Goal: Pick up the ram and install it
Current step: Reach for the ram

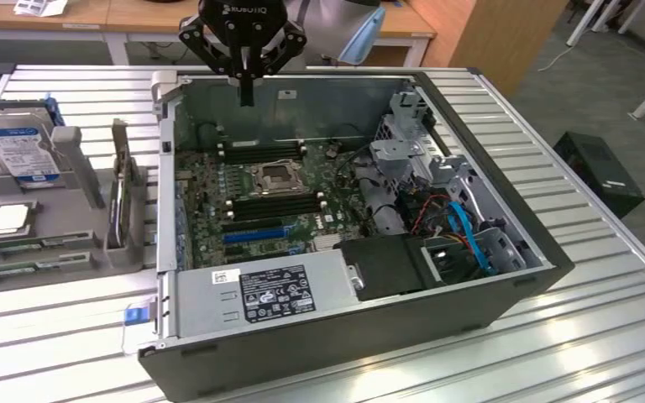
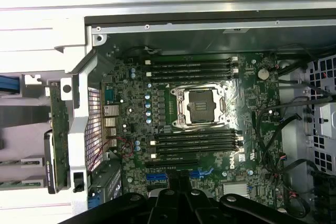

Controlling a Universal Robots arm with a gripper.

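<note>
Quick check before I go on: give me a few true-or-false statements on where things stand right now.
1. The gripper hangs above the open computer case. True.
2. Its jaws stand wide open. False: they are shut.
3. The hard drive sits inside the case. False: it stands in the grey holder outside it, at the exterior view's left.
4. The CPU socket lies between two banks of memory slots. True.

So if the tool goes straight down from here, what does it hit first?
The shut tool likely meets the motherboard in the open case first; nothing shows in between. Exact spot unclear.
</note>
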